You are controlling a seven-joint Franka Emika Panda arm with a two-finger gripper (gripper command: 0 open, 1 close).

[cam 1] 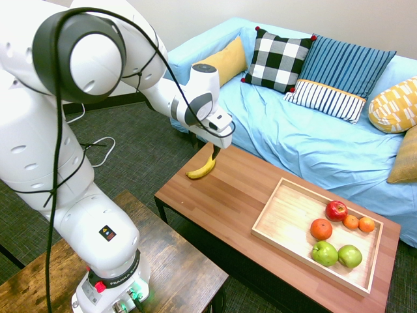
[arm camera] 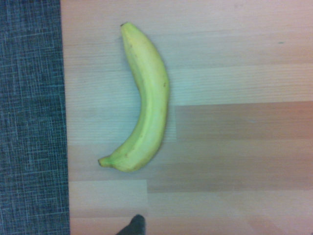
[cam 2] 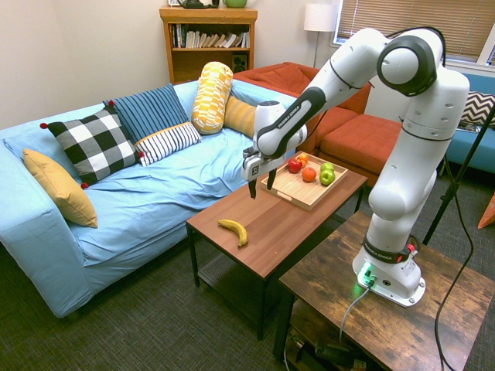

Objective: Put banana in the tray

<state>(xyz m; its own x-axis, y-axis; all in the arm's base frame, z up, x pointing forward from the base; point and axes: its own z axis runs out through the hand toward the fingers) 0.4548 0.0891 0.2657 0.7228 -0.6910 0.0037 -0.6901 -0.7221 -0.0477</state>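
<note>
— Progress so far?

— None to count. The small curved yellow banana (cam 1: 201, 169) lies on the reddish-brown wooden table (cam 1: 228, 202), near its end by the carpet, untouched.

— And your gripper (cam 2: 261, 186)?

— I hang above the banana, pointing down, fingers apart and empty.

— What's left?

— Everything, I'd say: descend, grasp, carry it to the shallow light-wood tray (cam 1: 287, 222) at the far end, release beside the fruit.

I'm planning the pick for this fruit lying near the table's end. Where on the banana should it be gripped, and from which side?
Grip the banana at its thick middle, coming straight down from above: it lies flat on the table, curved, with tapering ends. The open pincer probably closes best across the narrow width.
</note>
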